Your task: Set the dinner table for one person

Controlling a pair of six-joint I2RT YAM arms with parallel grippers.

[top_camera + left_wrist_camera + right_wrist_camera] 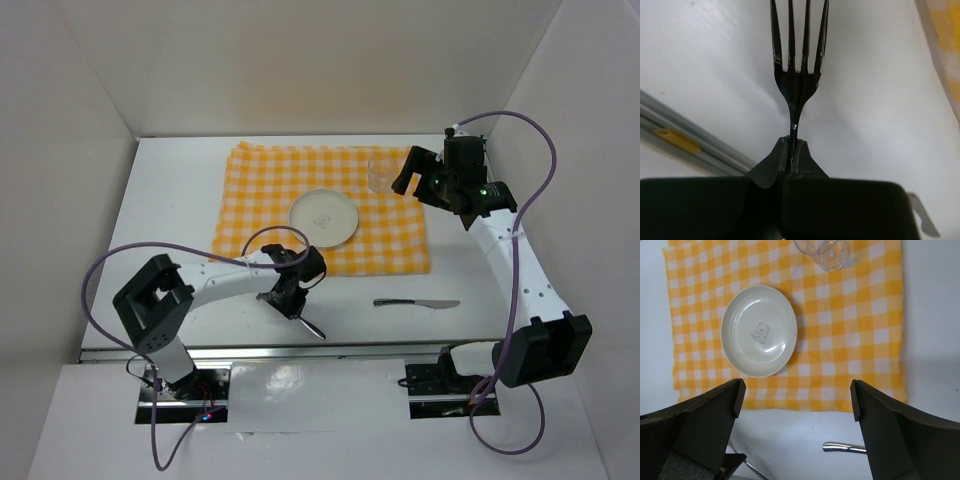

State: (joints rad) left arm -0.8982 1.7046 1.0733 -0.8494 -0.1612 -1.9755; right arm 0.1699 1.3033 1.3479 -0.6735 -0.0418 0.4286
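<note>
Now | dinner table (180,195): flat, white, walled | metal rail (370,351) along near edge

No readable text, brand or number anywhere. Only mark: a small grey bear-like figure printed at the centre of the round white shallow plate (759,331), which sits on the yellow-and-white checked cloth (850,340). Tiny grey line under the figure, maybe lettering, too small to read. From the top view the print is just a faint grey smudge, illegible.
</note>
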